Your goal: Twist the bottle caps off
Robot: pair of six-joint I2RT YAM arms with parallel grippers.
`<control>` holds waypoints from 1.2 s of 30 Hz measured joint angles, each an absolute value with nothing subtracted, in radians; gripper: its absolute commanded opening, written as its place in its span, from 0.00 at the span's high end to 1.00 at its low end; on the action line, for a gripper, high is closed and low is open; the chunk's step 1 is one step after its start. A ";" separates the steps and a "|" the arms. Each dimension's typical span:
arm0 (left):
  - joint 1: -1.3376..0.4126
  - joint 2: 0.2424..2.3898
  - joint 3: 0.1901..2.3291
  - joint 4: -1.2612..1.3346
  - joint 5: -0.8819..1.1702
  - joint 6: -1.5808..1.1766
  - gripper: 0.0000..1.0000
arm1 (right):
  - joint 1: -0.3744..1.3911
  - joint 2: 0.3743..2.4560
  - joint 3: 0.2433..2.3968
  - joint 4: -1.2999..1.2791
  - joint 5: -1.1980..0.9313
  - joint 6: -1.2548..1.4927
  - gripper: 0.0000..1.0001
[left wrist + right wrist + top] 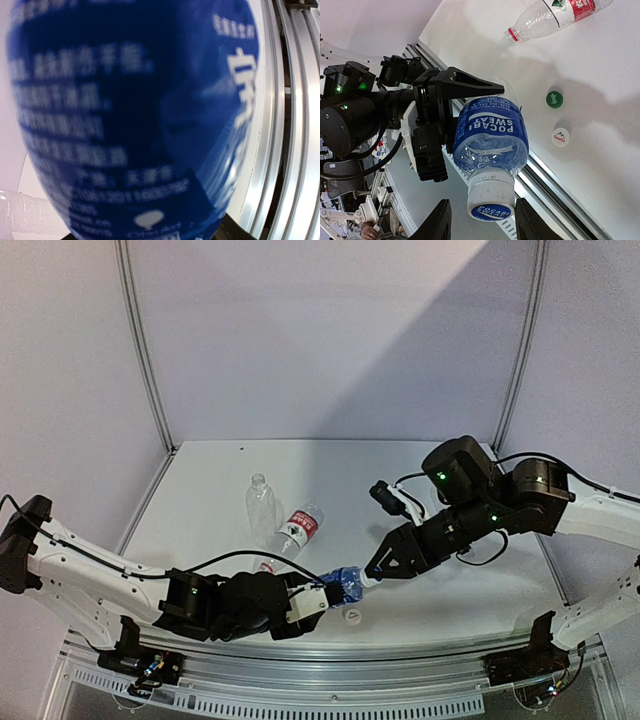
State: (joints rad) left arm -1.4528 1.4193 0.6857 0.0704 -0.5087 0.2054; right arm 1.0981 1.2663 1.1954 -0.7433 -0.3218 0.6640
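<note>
On the left, the left gripper (330,595) is squeezed tight on the clear plastic bottle with the blue label (490,135). It holds the bottle up off the white table (210,490), tipped on its side, with the neck poking toward the other arm. I think it is held this way so the bottle cannot spin when the cap gets turned.

At the end of the neck sits the white round cap with a blue top (491,202). It is still on the bottle. The right gripper (376,573) is partly open, with one finger on each side of that cap, very near but not pinching it yet. It faces the cap straight on, and I think that lets the wrist roll to twist it off.

The top view shows both arms meeting over the near edge of the table. Farther back, the plain clear plastic bottle (262,505) rests just beside the clear plastic bottle with the red label (300,530). The cap is tiny but can be seen there.

The left wrist view shows mostly blurry blue label and the silver metal rails (280,125).

The right wrist view shows the cap between the fingers. It also shows a small green round cap (554,98) and a small white round cap (561,136) lying loose on the table, near each other. The red-label bottle's neck looks bare.
</note>
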 measured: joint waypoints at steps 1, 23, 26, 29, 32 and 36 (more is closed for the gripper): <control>-1.453 1.419 0.686 0.070 -0.509 0.205 0.43 | 1.098 1.267 1.195 -0.743 -0.322 0.663 0.56; -1.453 1.403 0.686 0.065 -0.498 0.201 0.43 | 1.098 1.284 1.195 -0.747 -0.322 0.587 0.94; -1.453 1.403 0.686 0.060 -0.484 0.200 0.43 | 1.099 1.295 1.206 -0.771 -0.300 0.507 0.97; -1.452 1.403 0.686 0.059 -0.478 0.194 0.43 | 1.103 1.312 1.239 -0.798 -0.266 0.368 1.00; -1.448 1.403 0.686 0.073 -0.471 0.182 0.43 | 1.117 1.314 1.260 -0.807 -0.212 0.176 1.00; -1.439 1.403 0.686 0.076 -0.461 0.179 0.43 | 1.159 1.274 1.206 -0.733 -0.130 -0.143 1.00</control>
